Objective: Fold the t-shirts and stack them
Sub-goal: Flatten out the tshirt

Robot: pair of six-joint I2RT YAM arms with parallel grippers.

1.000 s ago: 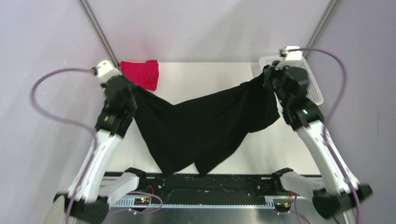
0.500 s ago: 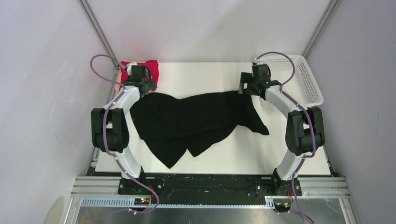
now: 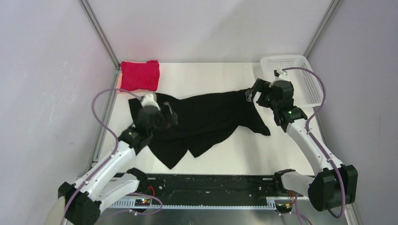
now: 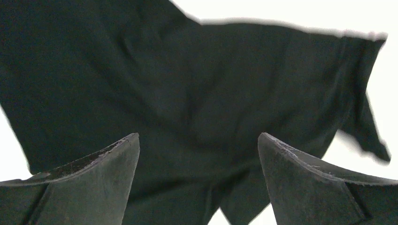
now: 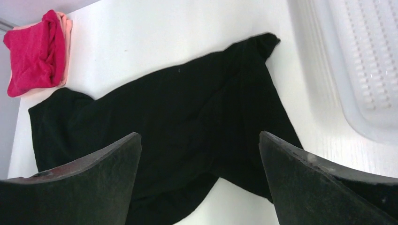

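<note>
The black t-shirt (image 3: 206, 119) lies loose and rumpled across the middle of the white table (image 3: 211, 75), with one corner pointing toward the near edge. The red t-shirt (image 3: 141, 75) sits folded at the back left corner. My left gripper (image 3: 168, 115) hovers open over the black shirt's left part; in the left wrist view the gripper (image 4: 198, 145) has only black cloth (image 4: 211, 84) below it. My right gripper (image 3: 256, 91) hangs open by the shirt's right end. The right wrist view shows that gripper (image 5: 199, 145) empty above the black shirt (image 5: 187, 108), with the red t-shirt (image 5: 35, 47) beyond.
A white mesh basket (image 3: 305, 77) stands at the back right corner, just behind the right arm, and its rim (image 5: 328, 84) runs close beside the black shirt's right end. Metal frame posts rise at both back corners.
Both grippers opened and let go of the black shirt, which had hung stretched between them; it now lies on the table. Both arms have come down.
</note>
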